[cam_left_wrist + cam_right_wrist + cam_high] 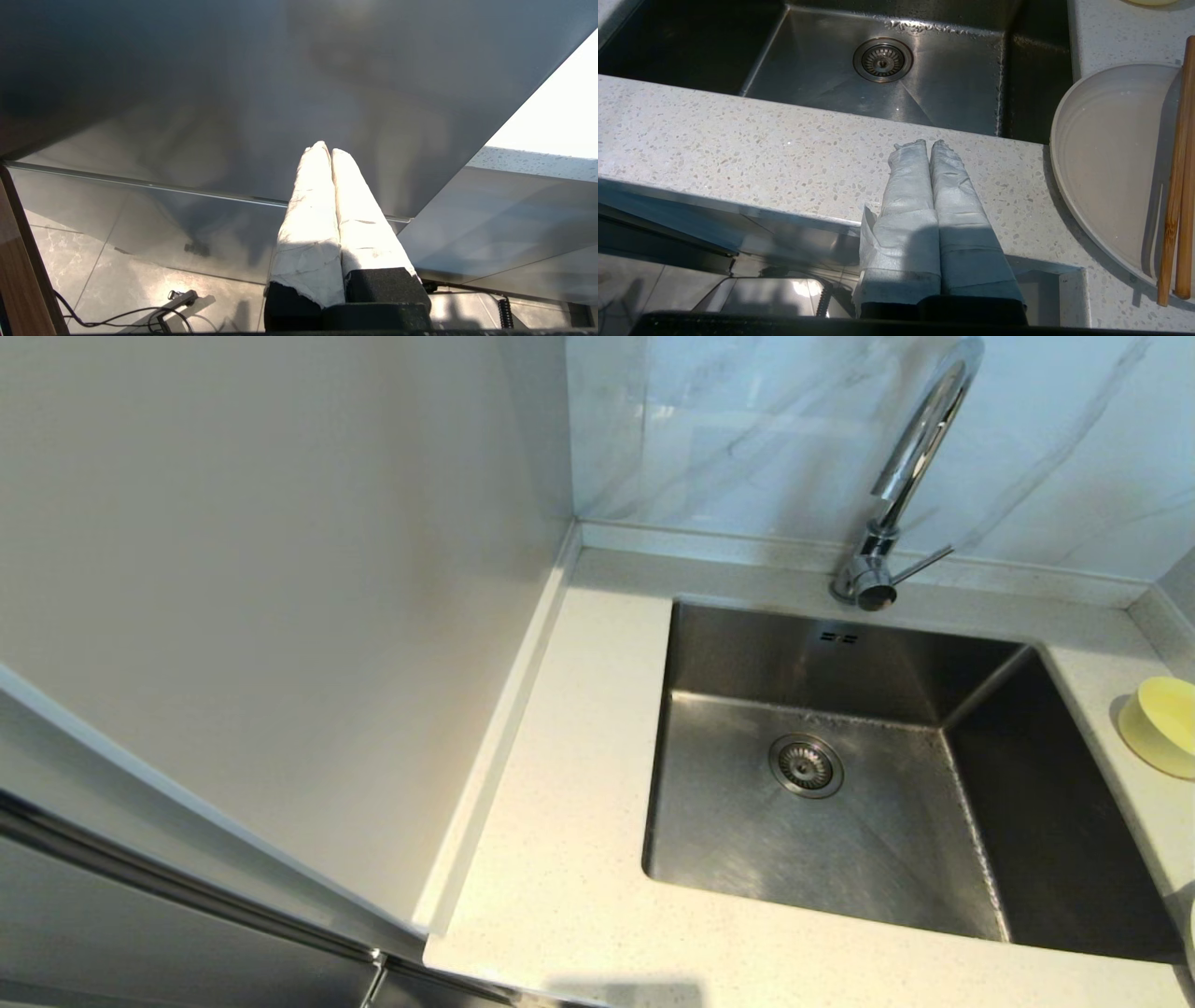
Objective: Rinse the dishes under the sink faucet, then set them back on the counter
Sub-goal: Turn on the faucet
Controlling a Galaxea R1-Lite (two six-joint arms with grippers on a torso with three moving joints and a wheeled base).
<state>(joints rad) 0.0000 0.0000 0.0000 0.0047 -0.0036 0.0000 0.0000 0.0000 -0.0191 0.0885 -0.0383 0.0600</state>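
Both pincers are pressed together and holding nothing. Right pincer [929, 143] hovers over the front strip of the tabletop [738, 140], just ahead of the sink [952, 88]. Left pincer [325, 148] is parked low, facing a grey cabinet panel [233, 93], away from the work.

Dishes sit on the tabletop right of the sink: plate [1106, 163] at the front right corner, chopsticks [1176, 186] lying across its far side, bowl [1162, 723] further back near the right edge. Faucet [901, 476] stands behind the sink, lever pointing right; no water visible.

Handling, as I judge it:
- Plate: stiff, smooth, likely slick when wet, breakable. You should pinch the rim nearest the sink.
- Chopsticks: light, thin, prone to roll. Take both mid-length, or clear them first.
- Bowl: light; grip the wall over the rim.

Blind spots: head view cuts off the bowl and misses the plate, chopsticks and both arms. Plate's right side is out of the wrist frame.
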